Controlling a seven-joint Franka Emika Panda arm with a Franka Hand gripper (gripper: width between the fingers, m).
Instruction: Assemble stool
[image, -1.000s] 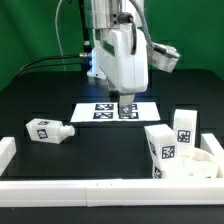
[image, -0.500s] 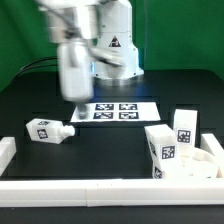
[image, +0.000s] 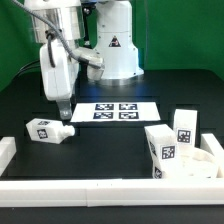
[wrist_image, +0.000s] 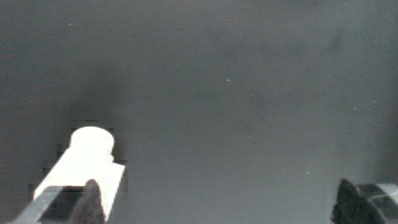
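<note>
Three white stool legs show on the black table (image: 110, 150). The lying leg (image: 47, 130) is on its side near the exterior view's left. Its black-and-white tag faces up, and its round end points toward the exterior view's right. The other two stand up close together at the exterior view's right: the front leg (image: 160, 150) and the back leg (image: 185, 125). The round seat (image: 207, 158) sits right by them, partly hidden by the front leg.

The gripper (image: 62, 110) hangs just above the round end of the lying leg. In the wrist view the gripper (wrist_image: 221, 200) has its two fingers far apart, and nothing is held between them. The lying leg (wrist_image: 89, 150) shows right next to one finger (wrist_image: 71, 200). I cannot tell if they touch.

The marker board (image: 118, 110) lies flat in the middle of the table, near the gripper. A long white rail (image: 100, 187) runs along the front edge of the table.
</note>
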